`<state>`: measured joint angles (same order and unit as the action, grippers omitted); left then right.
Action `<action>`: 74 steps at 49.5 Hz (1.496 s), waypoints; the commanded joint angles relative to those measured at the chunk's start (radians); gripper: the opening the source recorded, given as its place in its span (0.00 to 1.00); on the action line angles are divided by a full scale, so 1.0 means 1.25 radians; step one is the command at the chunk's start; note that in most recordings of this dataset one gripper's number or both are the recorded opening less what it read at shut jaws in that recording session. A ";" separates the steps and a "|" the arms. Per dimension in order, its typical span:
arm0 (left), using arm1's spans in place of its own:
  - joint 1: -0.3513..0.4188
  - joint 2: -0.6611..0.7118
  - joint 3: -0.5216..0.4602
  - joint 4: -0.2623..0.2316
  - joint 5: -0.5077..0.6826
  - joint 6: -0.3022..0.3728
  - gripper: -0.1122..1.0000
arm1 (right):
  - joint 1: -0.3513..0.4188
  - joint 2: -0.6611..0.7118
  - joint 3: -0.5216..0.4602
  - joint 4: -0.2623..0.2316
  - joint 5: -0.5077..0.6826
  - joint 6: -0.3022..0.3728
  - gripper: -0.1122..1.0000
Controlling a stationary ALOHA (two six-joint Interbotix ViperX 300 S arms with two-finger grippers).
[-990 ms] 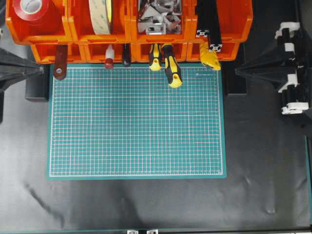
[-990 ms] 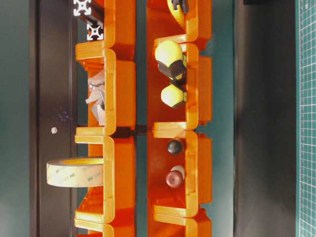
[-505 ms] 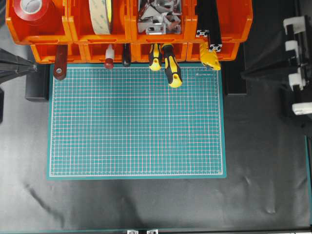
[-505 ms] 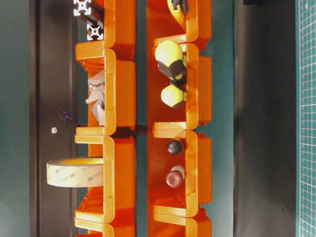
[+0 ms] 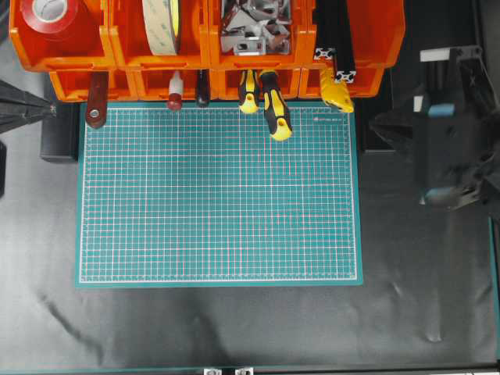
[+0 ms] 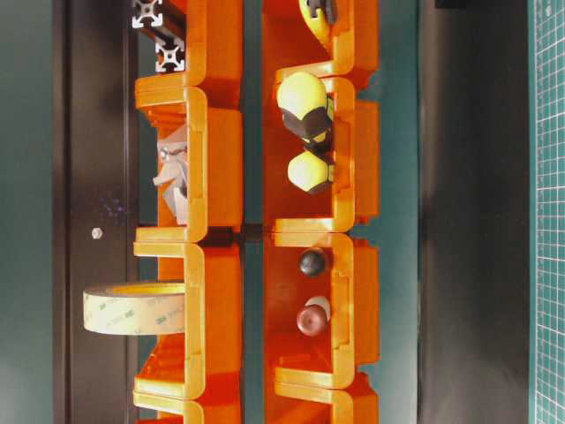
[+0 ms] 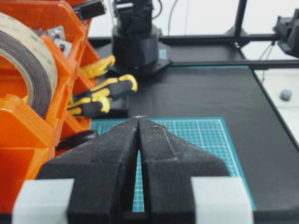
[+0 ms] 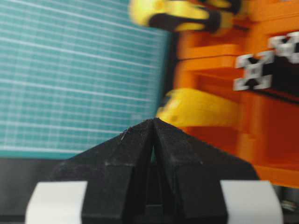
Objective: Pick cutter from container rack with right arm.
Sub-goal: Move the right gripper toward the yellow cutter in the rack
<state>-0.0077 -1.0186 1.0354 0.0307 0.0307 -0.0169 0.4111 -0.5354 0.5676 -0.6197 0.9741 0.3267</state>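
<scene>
The yellow cutter (image 5: 336, 92) pokes out of the lower right bin of the orange container rack (image 5: 375, 35), its end over the corner of the green mat. In the right wrist view the cutter (image 8: 201, 108) lies just past my right gripper (image 8: 153, 120), which is shut and empty. From overhead the right gripper (image 5: 375, 123) points left, a short way right of and below the cutter. My left gripper (image 7: 139, 117) is shut and empty; overhead the left gripper (image 5: 51, 109) sits at the left edge beside the rack. The left wrist view shows the cutter (image 7: 98, 66) far off.
Two yellow-and-black screwdrivers (image 5: 269, 101) hang from the bin left of the cutter. Black aluminium profiles (image 5: 337, 43) lie in the bin above it. Tape rolls (image 5: 160, 23), metal brackets (image 5: 250, 27) and dark tool handles (image 5: 175, 100) fill other bins. A green cutting mat (image 5: 219, 195) covers the table.
The right arm has swung and rolled at the right edge; its white parts have turned away, and its shut tip now points toward the mat's upper right corner. The left arm barely moved.
</scene>
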 commanded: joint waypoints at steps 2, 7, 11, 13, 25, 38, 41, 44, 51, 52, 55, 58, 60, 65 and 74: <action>-0.005 0.004 -0.023 0.002 -0.006 -0.002 0.10 | 0.094 0.048 -0.020 -0.178 0.076 0.145 0.12; -0.005 0.004 -0.023 0.002 -0.004 -0.002 0.10 | 0.150 0.082 -0.001 -0.260 0.129 0.263 0.11; -0.005 0.004 -0.023 0.002 -0.004 -0.002 0.10 | 0.183 0.106 0.017 -0.293 0.161 0.324 0.11; -0.005 0.004 -0.023 0.002 -0.004 -0.002 0.10 | 0.194 0.119 0.027 -0.303 0.171 0.340 0.11; -0.005 0.004 -0.020 0.002 -0.004 -0.001 0.10 | 0.202 0.177 0.059 -0.324 0.193 0.344 0.12; -0.002 0.004 -0.017 0.002 -0.004 -0.001 0.10 | 0.157 0.182 0.094 -0.331 0.140 0.346 0.38; -0.002 0.004 -0.017 0.002 -0.004 -0.001 0.10 | 0.136 0.183 0.103 -0.333 0.103 0.347 0.53; -0.004 0.004 -0.016 0.002 -0.004 -0.001 0.10 | 0.117 0.187 0.108 -0.334 0.071 0.347 0.68; -0.005 0.004 -0.016 0.002 -0.004 -0.001 0.10 | 0.088 0.210 0.113 -0.351 0.039 0.347 0.80; -0.005 0.004 -0.016 0.002 -0.004 -0.001 0.10 | 0.086 0.212 0.113 -0.355 0.037 0.347 0.80; -0.005 0.004 -0.015 0.002 -0.004 -0.001 0.10 | 0.076 0.225 0.115 -0.363 0.033 0.347 0.78; -0.005 0.004 -0.012 0.002 -0.004 -0.001 0.10 | 0.067 0.236 0.117 -0.368 0.031 0.347 0.77; -0.006 0.002 -0.011 0.004 -0.004 -0.002 0.10 | 0.061 0.241 0.117 -0.371 0.031 0.346 0.77; -0.005 0.001 -0.011 0.002 -0.004 -0.002 0.10 | 0.043 0.247 0.120 -0.378 0.031 0.347 0.77; -0.006 -0.007 -0.011 0.002 -0.004 -0.002 0.10 | 0.012 0.247 0.134 -0.389 0.021 0.346 0.76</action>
<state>-0.0138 -1.0293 1.0354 0.0307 0.0307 -0.0169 0.4403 -0.2209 0.7348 -1.0937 1.0155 0.7578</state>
